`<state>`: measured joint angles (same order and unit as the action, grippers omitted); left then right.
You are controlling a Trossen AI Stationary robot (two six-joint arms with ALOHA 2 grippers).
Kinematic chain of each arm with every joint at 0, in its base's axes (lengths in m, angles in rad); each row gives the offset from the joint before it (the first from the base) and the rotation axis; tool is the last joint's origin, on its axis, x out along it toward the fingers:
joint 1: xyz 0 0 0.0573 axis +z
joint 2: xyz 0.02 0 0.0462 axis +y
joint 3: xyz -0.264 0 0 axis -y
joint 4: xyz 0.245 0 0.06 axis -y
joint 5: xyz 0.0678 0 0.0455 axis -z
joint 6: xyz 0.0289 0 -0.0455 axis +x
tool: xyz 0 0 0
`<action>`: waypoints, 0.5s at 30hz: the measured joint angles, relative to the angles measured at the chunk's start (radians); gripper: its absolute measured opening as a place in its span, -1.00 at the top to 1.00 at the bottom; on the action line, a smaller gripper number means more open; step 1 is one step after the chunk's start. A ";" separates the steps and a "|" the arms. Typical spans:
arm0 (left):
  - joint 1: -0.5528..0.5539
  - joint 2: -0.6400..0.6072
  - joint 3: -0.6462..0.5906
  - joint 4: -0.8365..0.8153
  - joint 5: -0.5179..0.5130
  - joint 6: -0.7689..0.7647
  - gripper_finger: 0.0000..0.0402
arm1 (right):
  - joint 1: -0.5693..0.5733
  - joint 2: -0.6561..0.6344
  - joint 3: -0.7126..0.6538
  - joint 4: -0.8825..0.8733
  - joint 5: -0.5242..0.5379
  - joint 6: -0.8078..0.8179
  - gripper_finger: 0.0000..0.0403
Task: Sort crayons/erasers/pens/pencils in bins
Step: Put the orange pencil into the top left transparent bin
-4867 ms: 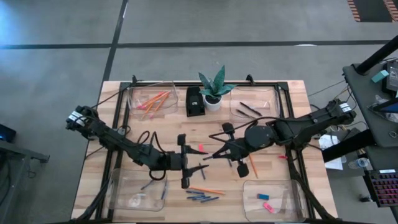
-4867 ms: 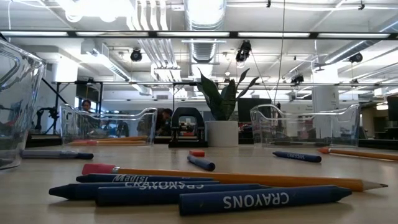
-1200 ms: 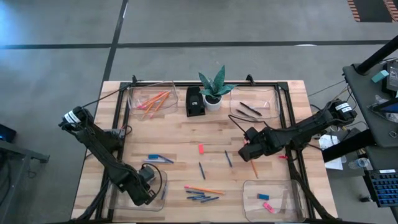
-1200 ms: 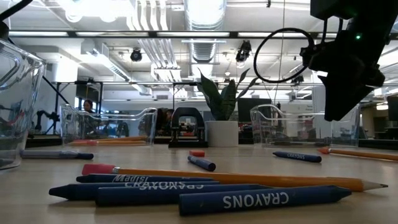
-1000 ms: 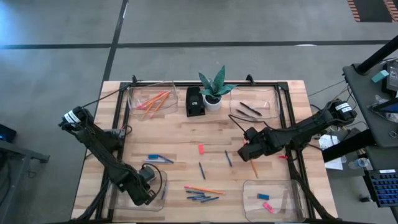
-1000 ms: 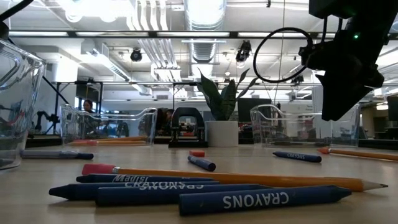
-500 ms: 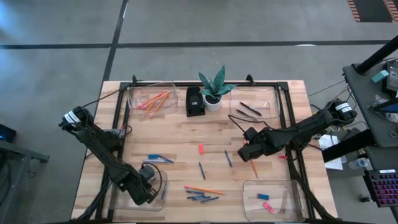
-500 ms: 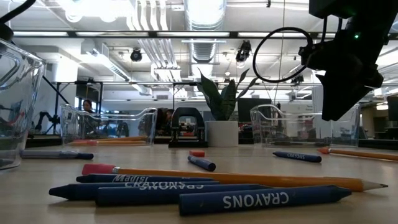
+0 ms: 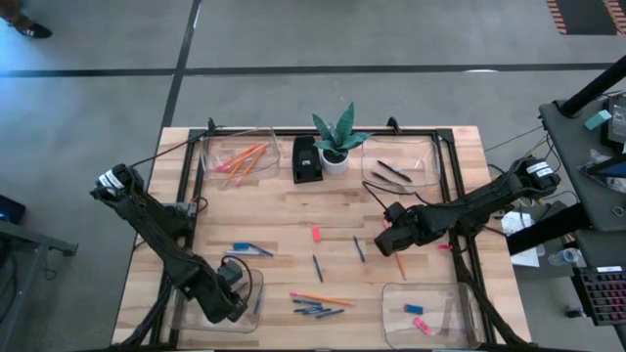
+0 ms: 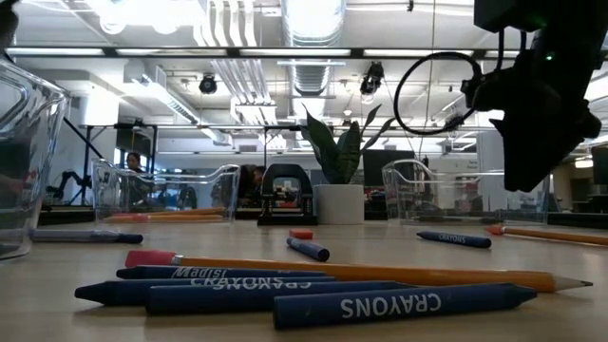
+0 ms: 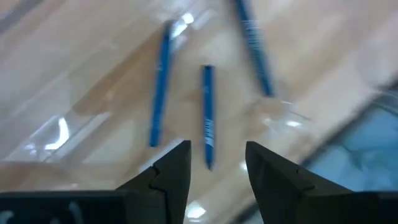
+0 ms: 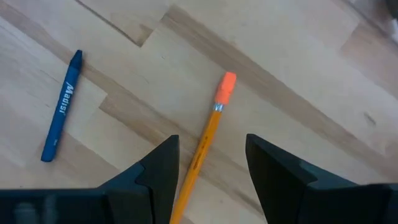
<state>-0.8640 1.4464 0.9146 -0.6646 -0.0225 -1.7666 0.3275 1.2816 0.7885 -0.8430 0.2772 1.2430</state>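
Your left hand [image 11: 214,171] hangs over the front-left bin [image 9: 252,315] at about 7 o'clock on the bench [image 9: 284,215], fingers spread and empty; the blue crayon [image 11: 208,116] just below lies flat in the bin, long axis running away from the fingers. Your right hand [image 12: 211,165], toward 3 o'clock, is parted and empty, straddling an orange pencil [image 12: 205,144], eraser end pointing away, ready for a lengthwise-centred pinch.
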 joint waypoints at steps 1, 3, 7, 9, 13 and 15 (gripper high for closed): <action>-0.002 -0.013 0.008 0.002 -0.016 0.015 0.31 | 0.000 0.006 0.000 0.005 -0.006 0.008 0.13; -0.003 -0.037 0.023 -0.002 -0.060 0.035 0.31 | 0.000 0.021 0.000 0.021 -0.026 0.016 0.13; -0.005 -0.091 0.048 -0.001 -0.174 0.102 0.31 | 0.002 0.082 0.000 0.050 -0.051 0.015 0.13; -0.006 -0.112 0.052 -0.001 -0.243 0.140 0.31 | 0.002 0.116 0.000 0.046 -0.048 -0.003 0.13; -0.005 -0.159 0.051 0.002 -0.387 0.230 0.31 | 0.002 0.162 0.000 0.046 -0.046 -0.005 0.13; -0.005 -0.178 0.049 0.000 -0.485 0.293 0.31 | 0.002 0.175 0.000 0.046 -0.049 -0.020 0.13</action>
<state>-0.8686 1.2686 0.9638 -0.6641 -0.5074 -1.4731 0.3290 1.4566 0.7887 -0.7970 0.2278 1.2230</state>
